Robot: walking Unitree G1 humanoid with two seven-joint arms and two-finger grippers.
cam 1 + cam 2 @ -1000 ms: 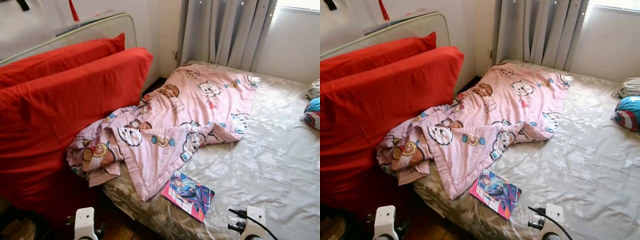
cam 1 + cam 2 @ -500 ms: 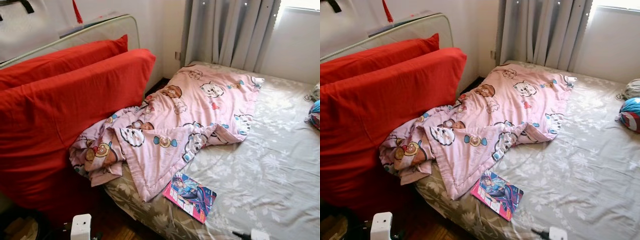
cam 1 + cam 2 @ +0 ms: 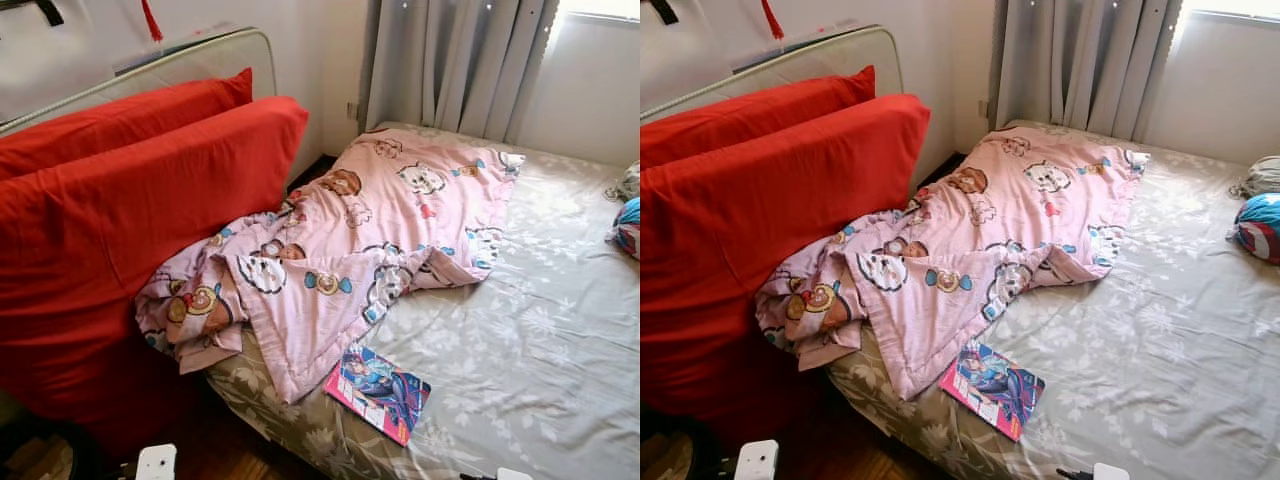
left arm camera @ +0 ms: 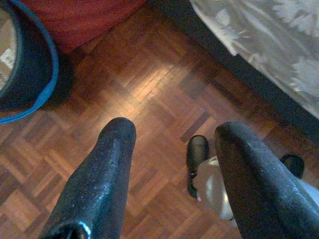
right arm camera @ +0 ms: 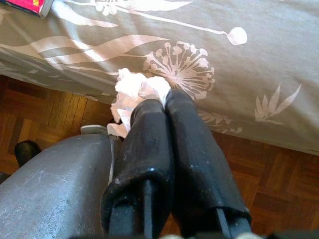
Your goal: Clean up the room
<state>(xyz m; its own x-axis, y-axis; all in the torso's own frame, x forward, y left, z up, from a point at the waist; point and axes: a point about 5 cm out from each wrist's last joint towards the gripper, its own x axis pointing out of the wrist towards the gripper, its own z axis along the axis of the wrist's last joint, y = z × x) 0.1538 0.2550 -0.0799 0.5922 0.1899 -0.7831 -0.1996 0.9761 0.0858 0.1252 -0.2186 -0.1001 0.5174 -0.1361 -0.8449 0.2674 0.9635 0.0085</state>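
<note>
Both arms lower, bed edge (image 3: 300, 430) near

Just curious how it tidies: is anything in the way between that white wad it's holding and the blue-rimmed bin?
Nothing visible blocks it. The right gripper is shut on the white wad beside the bed edge; the blue-rimmed bin stands on the parquet floor near the open left gripper.
</note>
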